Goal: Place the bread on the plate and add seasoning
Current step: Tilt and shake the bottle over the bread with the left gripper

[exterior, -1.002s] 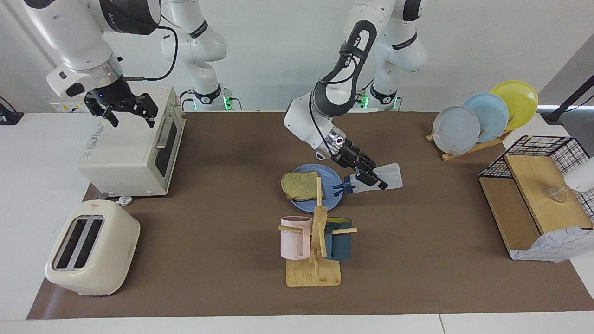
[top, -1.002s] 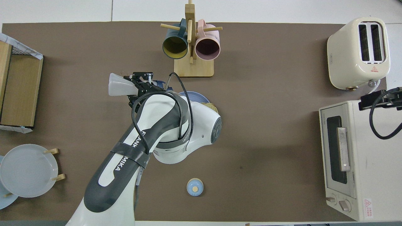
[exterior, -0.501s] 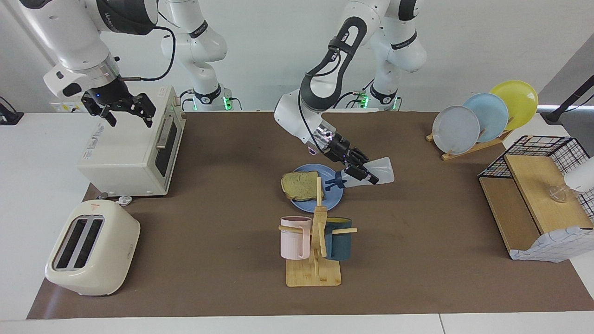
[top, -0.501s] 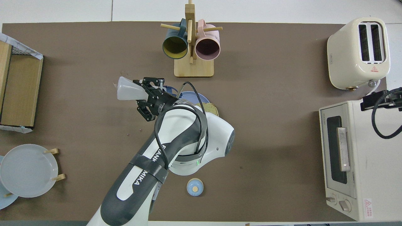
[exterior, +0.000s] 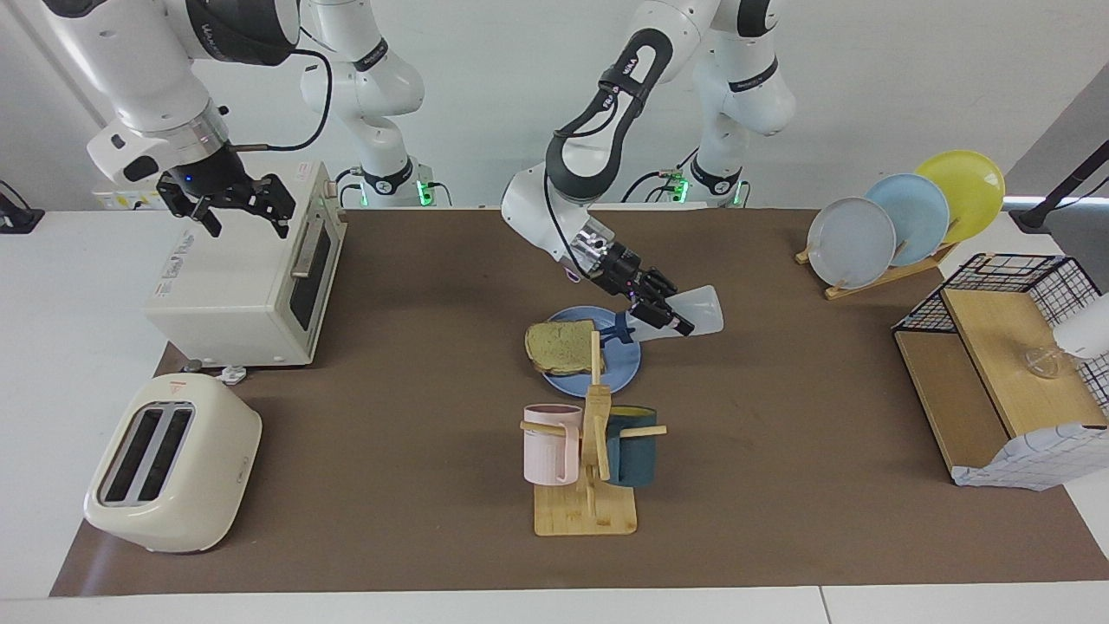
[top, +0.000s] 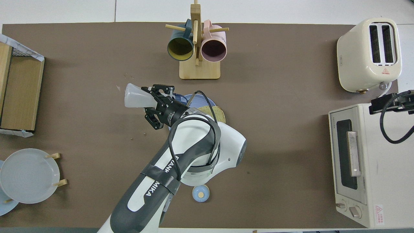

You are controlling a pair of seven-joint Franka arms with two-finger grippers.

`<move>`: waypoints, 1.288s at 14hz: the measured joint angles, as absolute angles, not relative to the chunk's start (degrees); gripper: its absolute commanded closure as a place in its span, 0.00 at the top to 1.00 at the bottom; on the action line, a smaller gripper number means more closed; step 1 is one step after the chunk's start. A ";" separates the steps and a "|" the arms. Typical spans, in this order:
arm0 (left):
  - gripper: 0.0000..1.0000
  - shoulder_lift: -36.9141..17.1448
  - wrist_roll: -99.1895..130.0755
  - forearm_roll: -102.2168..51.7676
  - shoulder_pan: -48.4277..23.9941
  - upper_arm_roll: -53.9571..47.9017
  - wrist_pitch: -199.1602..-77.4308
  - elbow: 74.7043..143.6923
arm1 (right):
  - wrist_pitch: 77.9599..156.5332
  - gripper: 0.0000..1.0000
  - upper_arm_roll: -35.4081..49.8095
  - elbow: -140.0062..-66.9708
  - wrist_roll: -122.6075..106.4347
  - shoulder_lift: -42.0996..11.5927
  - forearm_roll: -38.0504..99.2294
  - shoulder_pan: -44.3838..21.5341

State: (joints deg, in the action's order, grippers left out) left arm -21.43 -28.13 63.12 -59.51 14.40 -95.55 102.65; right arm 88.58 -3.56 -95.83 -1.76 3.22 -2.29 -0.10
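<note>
Where plate point(exterior: 625, 364) meets mug rack point(exterior: 591, 451) — rack post across bread point(exterior: 561, 347)

Table covering point(exterior: 416, 364): matt brown, smooth, sheet-like. Seasoning point(exterior: 693, 310): translucent white plastic body, dark blue plastic cap. Plate point(exterior: 625, 368): smooth blue, slight sheen. Bread point(exterior: 561, 347): rough, porous crumb, matt crust. Mug stand point(exterior: 589, 485), at 6 o'clock of the plate: pale unfinished wood; pink mug point(exterior: 551, 444) ribbed, matt; dark teal mug point(exterior: 632, 446) smooth. Toaster point(exterior: 169, 464): cream, glossy shell. Oven point(exterior: 247, 277): cream painted casing, dark glass door, metal handle. Basket point(exterior: 1014, 286), at 3 o'clock: black wire with wooden boards. Left gripper point(exterior: 660, 312): black, matt; arm shells glossy white plastic.
</note>
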 measured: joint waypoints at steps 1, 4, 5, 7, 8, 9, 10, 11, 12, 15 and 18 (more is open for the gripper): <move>0.00 -21.52 -28.14 63.48 -58.03 14.47 -96.78 102.66 | 88.58 1.00 -3.56 -95.83 -1.76 3.22 -2.29 -0.09; 0.00 -21.77 -28.17 66.37 -54.30 14.60 -99.43 102.71 | 88.58 1.00 -3.56 -95.83 -1.76 3.22 -2.29 -0.09; 0.00 -21.78 -28.20 67.20 -53.68 14.60 -99.76 102.72 | 88.58 1.00 -3.56 -95.83 -1.76 3.22 -2.29 -0.09; 0.00 -21.79 -28.25 67.53 -53.67 14.45 -100.18 102.89 | 88.58 1.00 -3.56 -95.83 -1.76 3.22 -2.29 -0.09; 0.00 -21.80 -28.31 67.53 -54.20 14.12 -100.21 103.22 | 88.58 1.00 -3.56 -95.83 -1.76 3.22 -2.29 -0.09; 0.00 -21.80 -28.31 67.53 -55.50 13.93 -100.21 103.95 | 88.58 1.00 -3.56 -95.83 -1.76 3.22 -2.29 -0.09; 0.00 -21.80 -28.31 67.46 -57.21 13.82 -100.13 104.90 | 88.58 1.00 -3.56 -95.83 -1.76 3.22 -2.29 -0.09; 0.00 -21.77 -28.23 67.08 -59.05 13.75 -99.82 105.89 | 88.58 1.00 -3.56 -95.83 -1.76 3.22 -2.29 -0.09; 0.00 -21.75 -28.16 66.15 -60.84 13.70 -99.21 106.54 | 88.58 1.00 -3.56 -95.83 -1.76 3.22 -2.29 -0.09; 0.00 -21.37 -28.15 62.65 -65.22 13.59 -97.57 107.29 | 88.58 1.00 -3.56 -95.83 -1.76 3.22 -2.29 -0.09; 0.00 -20.90 -28.15 61.38 -67.04 13.65 -96.91 107.61 | 88.58 1.00 -3.56 -95.83 -1.76 3.22 -2.29 -0.09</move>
